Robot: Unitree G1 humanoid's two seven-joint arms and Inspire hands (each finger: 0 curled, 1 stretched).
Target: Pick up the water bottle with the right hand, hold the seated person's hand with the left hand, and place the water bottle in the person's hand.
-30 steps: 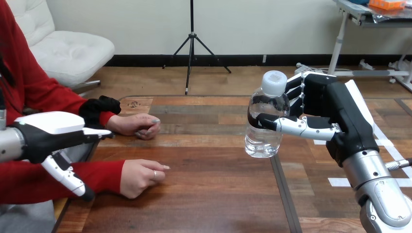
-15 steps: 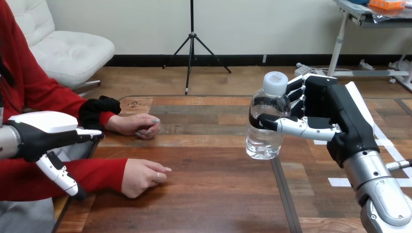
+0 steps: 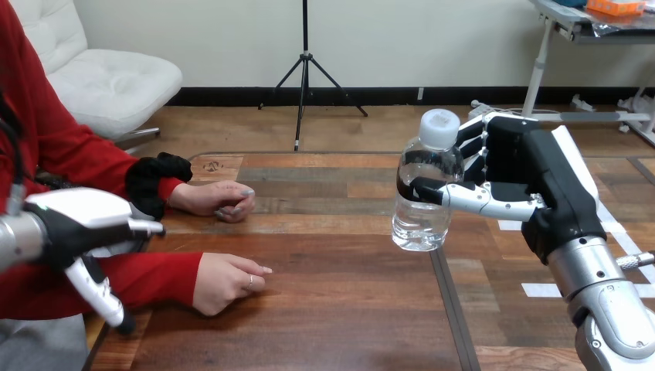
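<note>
At centre right, the right hand (image 3: pixel 519 174) clasps the bottle (image 3: pixel 423 193), apparently lifted off the table (image 3: pixel 332 309). At lower left, the left hand (image 3: pixel 73 224) hangs released, short of the person's lower hand (image 3: pixel 225 283). Pickup looks done; next, the left hand must reach and hold it.

We look down on a tabletop (image 3: pixel 340 309) of dark and paler wooden planks, crossed by a dark seam (image 3: pixel 452 309) that runs away from us, right of the middle. At its left side the person's farther hand (image 3: pixel 212 199) rests loosely curled on the wood, and the person's nearer hand (image 3: pixel 226 282) lies closed, apart from it. At the right we find white tape strips (image 3: pixel 541 290) stuck on the planks
</note>
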